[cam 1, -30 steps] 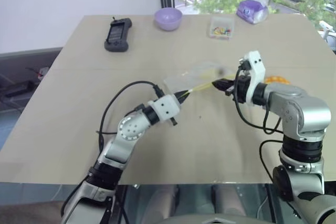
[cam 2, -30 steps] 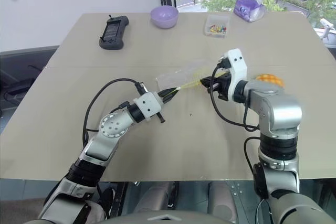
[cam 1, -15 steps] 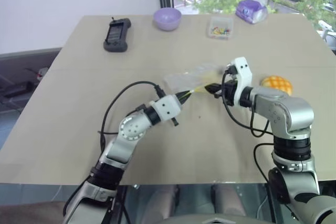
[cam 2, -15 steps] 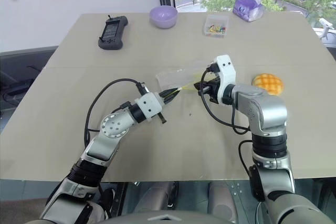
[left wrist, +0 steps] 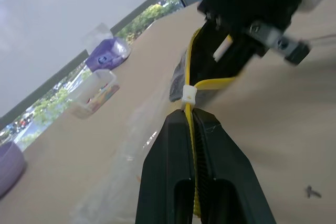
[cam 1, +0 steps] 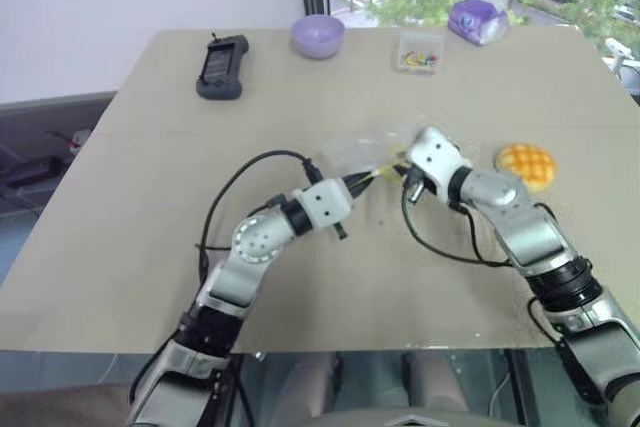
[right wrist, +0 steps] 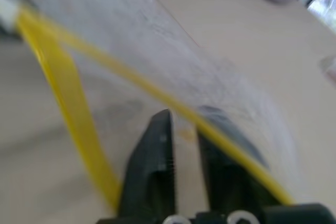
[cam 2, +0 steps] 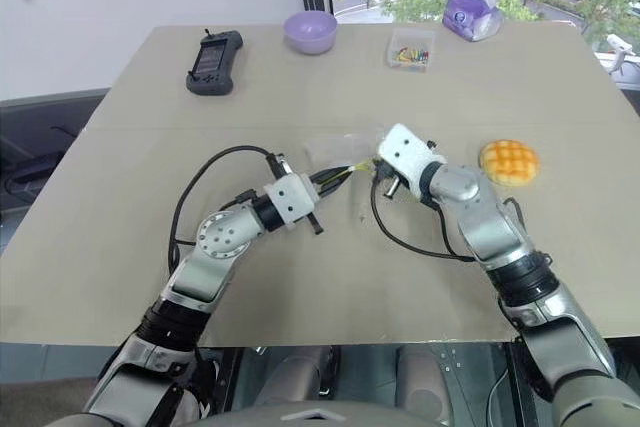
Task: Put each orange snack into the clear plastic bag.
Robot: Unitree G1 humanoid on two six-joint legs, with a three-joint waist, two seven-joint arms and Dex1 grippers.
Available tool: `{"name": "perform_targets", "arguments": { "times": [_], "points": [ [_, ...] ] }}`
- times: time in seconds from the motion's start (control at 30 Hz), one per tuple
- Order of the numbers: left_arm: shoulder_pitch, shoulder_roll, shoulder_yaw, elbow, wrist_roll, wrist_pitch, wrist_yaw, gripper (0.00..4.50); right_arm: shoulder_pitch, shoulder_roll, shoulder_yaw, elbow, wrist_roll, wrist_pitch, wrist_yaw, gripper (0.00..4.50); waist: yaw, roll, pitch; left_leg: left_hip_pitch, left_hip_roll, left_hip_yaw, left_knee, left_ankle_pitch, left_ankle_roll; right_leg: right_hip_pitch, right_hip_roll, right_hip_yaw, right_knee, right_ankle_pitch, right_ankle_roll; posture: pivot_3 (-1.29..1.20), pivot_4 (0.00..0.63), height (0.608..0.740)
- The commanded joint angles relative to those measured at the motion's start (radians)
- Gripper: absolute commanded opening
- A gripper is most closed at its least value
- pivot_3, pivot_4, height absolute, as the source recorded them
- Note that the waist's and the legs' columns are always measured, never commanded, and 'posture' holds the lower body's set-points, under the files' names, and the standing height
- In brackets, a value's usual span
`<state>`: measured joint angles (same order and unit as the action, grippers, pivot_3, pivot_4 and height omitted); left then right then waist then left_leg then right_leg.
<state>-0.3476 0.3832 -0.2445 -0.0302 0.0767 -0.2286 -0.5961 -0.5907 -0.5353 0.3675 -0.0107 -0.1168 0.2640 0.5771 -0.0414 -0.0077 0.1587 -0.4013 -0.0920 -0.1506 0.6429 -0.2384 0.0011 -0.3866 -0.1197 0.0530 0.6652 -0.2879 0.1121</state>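
Left gripper (left wrist: pixel 195 124) stays pinched on clear plastic bag (cam 1: pixel 350 152) yellow strip, frame centre. Your right gripper (right wrist: pixel 184 145) has rolled, jaws now slightly parted astride other lip. Orange snack (cam 1: pixel 526 164) uncovered at right, unbagged.

Your left gripper (left wrist: pixel 195 129) is clamped tight; your right gripper (right wrist: pixel 184 135) meets it mid-bench, fingers seemingly slightly parted.

The two head views look forward and down from above over the same table (cam 1: pixel 150 277) from slightly offset spots, while each wrist view looks along its own fingers from very close (almost touching) at the clear plastic bag (left wrist: pixel 157 124), which all four share.
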Motion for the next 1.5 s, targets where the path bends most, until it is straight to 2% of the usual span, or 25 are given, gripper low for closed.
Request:
{"name": "perform_targets", "arguments": {
  "times": [0.03, 0.07, 0.1, 0.17, 0.2, 0.37, 0.47, 0.57, 0.67, 0.77, 0.83, 0.97, 1.1, 1.33, 1.5],
  "points": [
    [-0.011, -0.001, 0.003, -0.034, -0.009, -0.021, -0.009, 0.0, 0.008, -0.029, 0.02, 0.028, -0.06, -0.208, 0.019, 2.45, 0.0, 0.0, 0.0, 0.0, 0.0, 0.0, 0.0, 0.0, 0.0, 0.0, 0.0, 0.0, 0.0, 0.0, 0.0, 0.0, 0.15, 0.74],
    [-0.012, -0.002, 0.002, -0.033, -0.009, -0.022, -0.01, 0.0, 0.007, -0.038, 0.03, 0.052, -0.083, -0.26, 0.02, 3.13, 0.0, 0.0, 0.0, 0.0, 0.0, 0.0, 0.0, 0.0, 0.0, 0.0, 0.0, 0.0, 0.0, 0.0, 0.0, 0.0, 0.15, 0.74],
    [-0.012, -0.002, 0.002, -0.032, -0.009, -0.023, -0.011, 0.0, 0.005, -0.045, 0.036, 0.074, -0.107, -0.298, 0.015, 3.3, -0.001, 0.0, 0.0, 0.0, 0.0, 0.0, 0.0, 0.0, 0.0, 0.0, 0.0, 0.0, 0.0, 0.0, 0.0, 0.0, 0.15, 0.74],
    [-0.014, -0.004, 0.003, -0.031, -0.009, -0.023, -0.013, 0.0, 0.0, -0.053, 0.037, 0.116, -0.154, -0.365, -0.01, 4.26, 0.001, 0.0, 0.0, 0.0, 0.0, 0.0, 0.0, 0.0, 0.0, 0.0, 0.0, 0.0, 0.0, 0.0, 0.0, 0.0, 0.15, 0.74],
    [-0.015, -0.005, 0.005, -0.031, -0.01, -0.022, -0.014, 0.0, -0.005, -0.058, 0.037, 0.139, -0.179, -0.391, -0.024, 4.45, 0.001, 0.0, 0.0, 0.0, 0.0, 0.0, 0.0, 0.0, 0.0, 0.0, 0.0, 0.0, 0.0, 0.0, 0.0, 0.0, 0.15, 0.74],
    [-0.018, -0.008, 0.014, -0.027, -0.007, -0.016, -0.004, 0.0, -0.019, -0.094, 0.036, 0.239, -0.292, -0.464, -0.06, 4.45, 0.002, 0.0, 0.0, 0.0, 0.0, 0.0, 0.0, 0.0, 0.0, 0.0, 0.0, 0.0, 0.0, 0.0, 0.0, 0.0, 0.15, 0.74],
    [-0.015, -0.01, 0.022, -0.023, 0.005, -0.006, 0.012, 0.0, -0.016, -0.113, 0.007, 0.256, -0.291, -0.491, -0.05, 4.45, 0.001, 0.0, 0.0, 0.0, 0.0, 0.0, 0.0, 0.0, 0.0, 0.0, 0.0, 0.0, 0.0, 0.0, 0.0, 0.0, 0.15, 0.74],
    [-0.014, -0.014, 0.029, -0.019, 0.024, 0.006, 0.034, 0.0, 0.001, -0.119, -0.048, 0.209, -0.193, -0.482, 0.011, 4.45, 0.001, 0.0, 0.0, 0.0, 0.0, 0.0, 0.0, 0.0, 0.0, 0.0, 0.001, 0.0, 0.0, 0.0, 0.0, 0.0, 0.15, 0.74],
    [-0.013, -0.018, 0.036, -0.014, 0.041, 0.024, 0.059, 0.0, 0.047, -0.137, -0.126, 0.097, 0.011, -0.436, 0.147, 4.45, 0.005, 0.0, 0.0, 0.0, 0.0, 0.0, 0.0, 0.0, 0.0, 0.001, 0.0, 0.0, -0.001, 0.0, 0.0, 0.0, 0.15, 0.74],
    [-0.015, -0.019, 0.04, -0.009, 0.06, 0.034, 0.086, 0.0, 0.09, -0.185, -0.204, -0.006, 0.17, -0.326, 0.266, 4.45, 0.007, -0.001, 0.0, 0.0, 0.001, 0.0, 0.0, 0.0, 0.0, 0.001, 0.0, 0.0, -0.001, 0.0, 0.0, 0.0, 0.15, 0.74],
    [-0.018, -0.02, 0.042, -0.005, 0.069, 0.039, 0.098, 0.0, 0.1, -0.202, -0.277, -0.035, 0.257, -0.239, 0.286, 4.45, 0.009, -0.001, 0.0, 0.0, 0.001, -0.001, 0.0, 0.0, 0.0, 0.002, 0.0, 0.0, -0.001, 0.0, 0.0, 0.0, 0.15, 0.74],
    [-0.026, -0.032, 0.047, -0.007, 0.075, 0.051, 0.118, 0.0, 0.096, -0.225, -0.457, 0.053, 0.381, -0.138, 0.269, 4.45, 0.009, -0.001, 0.0, 0.001, 0.001, -0.001, 0.0, 0.0, 0.0, 0.003, 0.0, 0.0, -0.001, 0.0, 0.0, 0.0, 0.15, 0.74],
    [-0.032, -0.043, 0.045, -0.005, 0.079, 0.058, 0.125, 0.0, 0.037, -0.239, -0.588, 0.292, 0.373, 0.032, 0.091, 4.45, 0.015, -0.001, 0.0, 0.001, 0.0, 0.0, 0.001, 0.0, 0.0, 0.004, 0.0, 0.0, -0.001, 0.0, 0.0, 0.0, 0.15, 0.74],
    [-0.038, -0.039, 0.043, 0.004, 0.082, 0.062, 0.122, 0.0, 0.021, -0.224, -0.607, 0.374, 0.365, 0.237, 0.008, 4.45, 0.015, -0.001, 0.0, 0.001, 0.001, 0.003, -0.001, 0.0, 0.0, 0.002, 0.0, 0.002, -0.001, 0.0, 0.0, 0.0, 0.15, 0.74],
    [-0.039, -0.032, 0.048, 0.006, 0.082, 0.063, 0.121, 0.0, 0.005, -0.201, -0.609, 0.365, 0.403, 0.335, 0.015, 4.45, 0.01, -0.001, 0.0, 0.001, 0.001, 0.003, -0.001, 0.0, 0.0, 0.002, 0.0, 0.002, 0.0, 0.0, 0.0, 0.0, 0.15, 0.74]
  ]
}}
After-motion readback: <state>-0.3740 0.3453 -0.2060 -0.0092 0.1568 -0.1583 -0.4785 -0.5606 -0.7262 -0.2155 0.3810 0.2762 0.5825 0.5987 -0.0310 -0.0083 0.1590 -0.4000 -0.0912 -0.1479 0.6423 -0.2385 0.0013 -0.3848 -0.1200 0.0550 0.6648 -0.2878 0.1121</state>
